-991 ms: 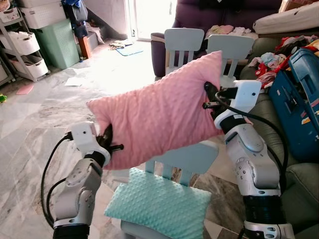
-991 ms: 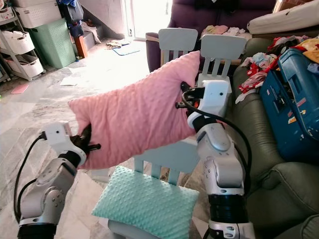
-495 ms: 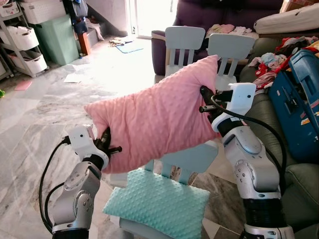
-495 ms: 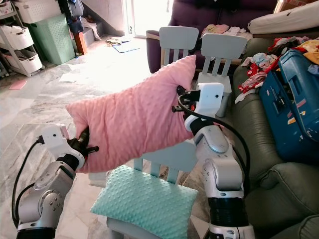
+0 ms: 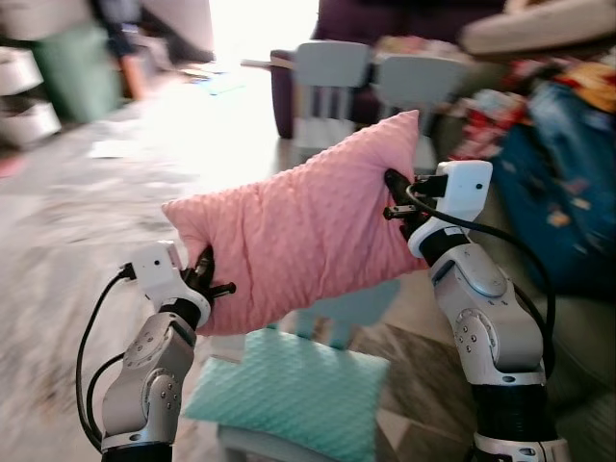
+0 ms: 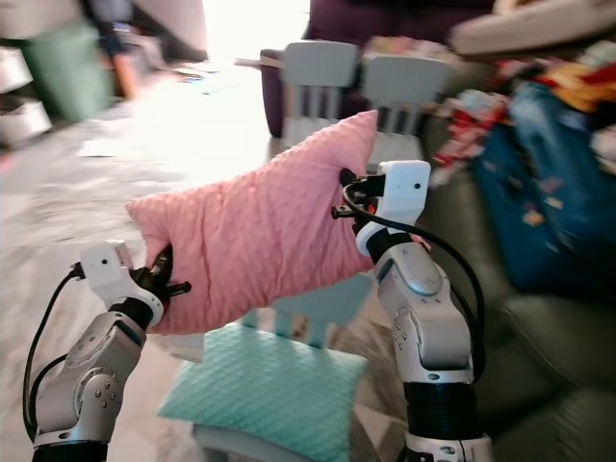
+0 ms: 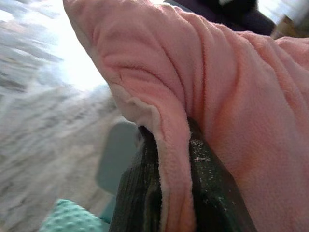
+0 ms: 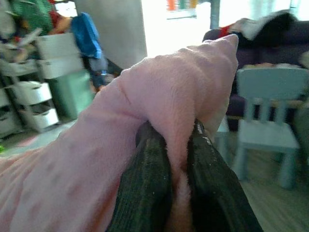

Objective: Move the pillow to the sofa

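My view has swung, blurring; left gripper [image 5: 204,279] and right gripper [image 5: 395,197] pinch the pink pillow's [image 5: 298,231] ends mid-carry; next, turn toward the sofa [image 6: 539,337].

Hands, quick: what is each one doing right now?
Left hand: closed on the lower end of the pink dotted fabric pillow.
Right hand: closed on the pillow's upper end.

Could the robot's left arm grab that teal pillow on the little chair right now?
Probably not: the left gripper is shut on the pink pillow, as is the right gripper. The teal pillow lies below it, uncovered, but the left gripper isn't free.
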You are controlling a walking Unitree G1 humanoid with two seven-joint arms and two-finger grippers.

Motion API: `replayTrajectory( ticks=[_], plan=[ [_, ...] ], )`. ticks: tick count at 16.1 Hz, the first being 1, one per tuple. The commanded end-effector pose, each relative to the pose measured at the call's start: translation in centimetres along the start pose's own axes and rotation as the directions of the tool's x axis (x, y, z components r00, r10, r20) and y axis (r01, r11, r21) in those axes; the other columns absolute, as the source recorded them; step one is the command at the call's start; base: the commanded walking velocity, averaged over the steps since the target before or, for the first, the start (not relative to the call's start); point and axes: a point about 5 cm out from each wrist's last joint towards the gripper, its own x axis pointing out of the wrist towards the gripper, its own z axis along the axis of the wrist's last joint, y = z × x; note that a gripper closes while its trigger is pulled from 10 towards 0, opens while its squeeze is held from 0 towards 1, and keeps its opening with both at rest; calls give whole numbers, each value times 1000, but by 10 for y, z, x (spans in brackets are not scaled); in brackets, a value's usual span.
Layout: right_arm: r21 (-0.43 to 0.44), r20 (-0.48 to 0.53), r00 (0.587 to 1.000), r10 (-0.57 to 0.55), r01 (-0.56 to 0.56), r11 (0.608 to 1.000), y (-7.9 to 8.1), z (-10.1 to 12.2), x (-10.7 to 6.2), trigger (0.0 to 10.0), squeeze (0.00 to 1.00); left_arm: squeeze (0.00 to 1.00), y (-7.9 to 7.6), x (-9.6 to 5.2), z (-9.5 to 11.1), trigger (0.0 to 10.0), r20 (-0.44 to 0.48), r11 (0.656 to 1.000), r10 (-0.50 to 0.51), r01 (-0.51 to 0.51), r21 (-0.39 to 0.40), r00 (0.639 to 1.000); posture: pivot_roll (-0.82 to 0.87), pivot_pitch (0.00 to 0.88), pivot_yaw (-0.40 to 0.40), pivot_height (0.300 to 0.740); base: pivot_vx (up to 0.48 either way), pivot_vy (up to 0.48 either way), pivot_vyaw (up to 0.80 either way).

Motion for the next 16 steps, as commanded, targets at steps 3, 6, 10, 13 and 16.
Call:
replayTrajectory(
  ticks=[3,6,10,13,16],
  plan=[
    [-11,27,999,18,-18,1000,2,10,1,10000,0,0,-5,1,4,10000,18,1000,-10,10,0,1000,-126,27,-53,740,0,0,-800],
    [-13,24,999,25,-25,1000,3,10,2,10000,0,0,-6,1,4,10000,18,1000,-19,20,-5,1000,-125,26,-56,740,0,0,-800],
    [-19,30,999,33,-32,999,4,11,1,10000,0,0,-8,1,3,10000,16,999,-29,29,-19,999,-127,29,-58,740,0,0,0],
    [-19,31,999,35,-35,999,5,11,1,10000,0,0,-10,1,3,10000,12,999,-39,39,-26,999,-128,32,-60,740,0,0,0],
    [-20,30,999,35,-35,999,5,11,1,10000,0,0,-10,0,2,10000,6,999,-44,44,-32,999,-128,32,-60,740,0,0,0]
  ],
)
